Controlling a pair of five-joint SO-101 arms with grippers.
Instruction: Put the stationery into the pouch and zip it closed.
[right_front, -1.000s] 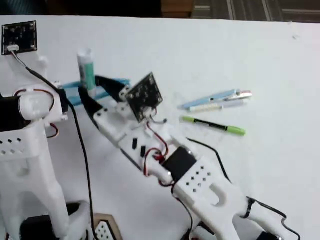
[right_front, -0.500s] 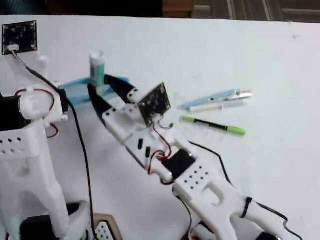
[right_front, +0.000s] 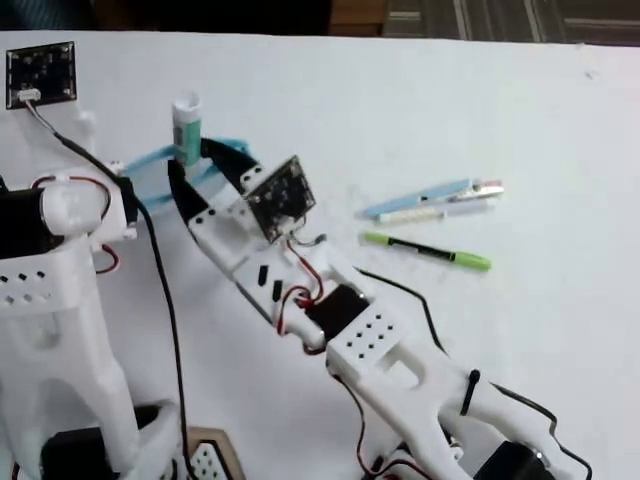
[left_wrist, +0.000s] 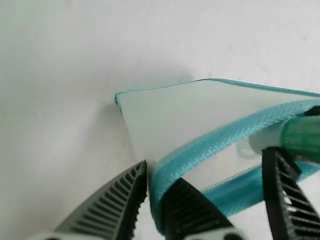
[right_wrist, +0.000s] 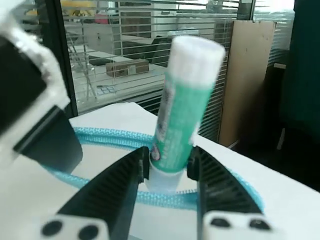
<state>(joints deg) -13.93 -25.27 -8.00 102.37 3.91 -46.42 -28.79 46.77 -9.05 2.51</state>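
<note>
White desk (right_front: 400, 100), viewed from above. A transparent pouch (left_wrist: 190, 115) edged with a light-blue zipper is laid on the left part of the desk; one corner is seen resting flat on the surface, while the zipper edge is raised. Well apart from it, to the right, three pens are laid: a blue pen (right_front: 425, 197) and a white pen (right_front: 435, 211) side by side, and a green pen (right_front: 430, 249) just beside them, toward the near edge.

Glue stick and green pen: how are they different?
The glue stick stands upright, clamped in the right gripper by the pouch; the green pen lies flat on the table. The glue stick is thick and stubby; the green pen is thin and long. Both are green.
</note>
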